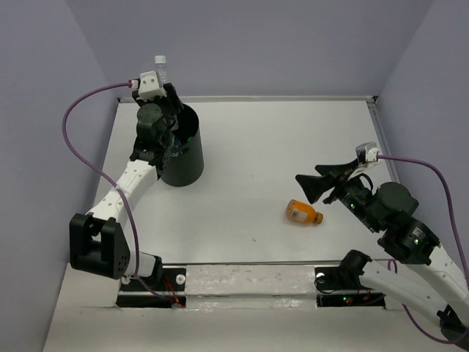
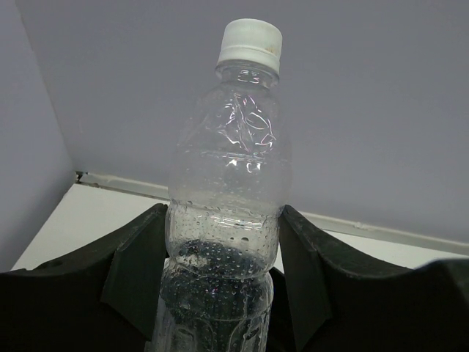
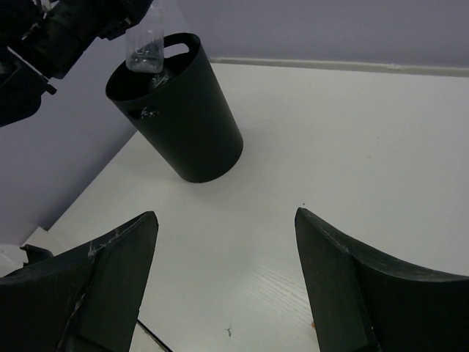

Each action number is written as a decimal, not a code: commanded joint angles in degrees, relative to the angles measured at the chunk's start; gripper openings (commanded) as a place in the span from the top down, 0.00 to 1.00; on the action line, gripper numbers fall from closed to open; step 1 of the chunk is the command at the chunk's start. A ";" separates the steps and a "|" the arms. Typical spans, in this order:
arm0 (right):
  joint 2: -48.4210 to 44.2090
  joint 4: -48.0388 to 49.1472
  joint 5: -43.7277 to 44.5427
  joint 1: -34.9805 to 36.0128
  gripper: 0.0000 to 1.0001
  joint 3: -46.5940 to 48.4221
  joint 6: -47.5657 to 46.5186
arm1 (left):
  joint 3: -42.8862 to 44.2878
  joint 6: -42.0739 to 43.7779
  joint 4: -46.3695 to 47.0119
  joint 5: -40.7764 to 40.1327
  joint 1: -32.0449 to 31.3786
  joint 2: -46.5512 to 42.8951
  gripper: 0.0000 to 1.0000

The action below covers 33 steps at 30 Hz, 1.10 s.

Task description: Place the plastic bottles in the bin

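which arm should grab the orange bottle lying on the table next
Right. The right gripper is open close by the small orange plastic bottle; the left gripper is over the tall black round bin, shut on a clear white-capped plastic bottle.

A clear bottle pokes up from the left gripper, right over the black bin. An orange bottle lies on the white table by the right gripper, its fingers spread apart.

The clear bottle wears a white cap. The bin shows black, the second bottle orange, the table white.
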 commanded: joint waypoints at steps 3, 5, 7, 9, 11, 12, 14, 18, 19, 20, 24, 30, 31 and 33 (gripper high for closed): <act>-0.50 7.34 -4.73 0.02 0.19 -1.18 -0.55 | -5.00 -3.91 15.50 -2.66 0.07 -0.06 0.72; -0.24 8.22 -5.44 0.02 0.19 -1.36 -0.64 | -6.42 -4.53 16.92 -2.84 0.07 0.38 0.66; 0.29 8.14 -5.18 0.02 0.19 -1.27 -0.99 | -8.00 -4.71 17.98 -3.45 -0.20 0.64 0.64; 1.08 8.23 -4.66 0.02 0.19 -1.36 -1.08 | -9.75 -5.58 19.11 -3.71 -0.81 0.47 0.61; 2.56 8.23 -4.39 0.02 0.19 -1.62 -0.90 | -11.95 -6.28 19.91 -4.50 -1.60 0.12 0.52; 3.01 8.32 -4.56 0.02 0.19 -1.62 -0.82 | -12.75 -6.38 20.87 -5.03 -2.04 0.03 0.47; 3.54 8.84 -5.62 0.02 0.19 -2.06 -0.55 | -14.15 -6.03 21.84 -6.70 -3.62 -0.15 0.32; 1.70 11.22 -6.50 0.02 0.19 -5.40 0.68 | -17.06 -5.23 24.13 -10.66 -5.56 -0.15 0.09; 1.52 10.52 -6.24 0.02 0.19 -5.66 1.03 | -17.67 -5.50 24.22 -11.18 -5.73 -0.41 0.04; 1.43 9.99 -5.89 0.02 0.19 -5.67 1.03 | -17.68 -5.76 24.22 -11.62 -5.74 -0.50 0.01; 1.96 5.60 -2.90 0.02 0.19 -5.49 1.91 | -18.73 -6.38 23.61 -12.85 -6.70 -2.34 0.01; 8.54 -1.17 -1.49 0.02 0.18 -5.84 3.14 | -16.10 -5.94 18.87 -14.96 -8.19 -9.18 0.01; 9.59 -2.83 -1.49 0.02 0.16 -5.58 3.31 | -15.57 -6.11 18.16 -14.97 -8.28 -10.16 0.01; 12.41 -4.42 -1.23 0.02 0.14 -5.32 3.93 | -14.17 -6.46 15.70 -14.88 -8.37 -11.92 0.01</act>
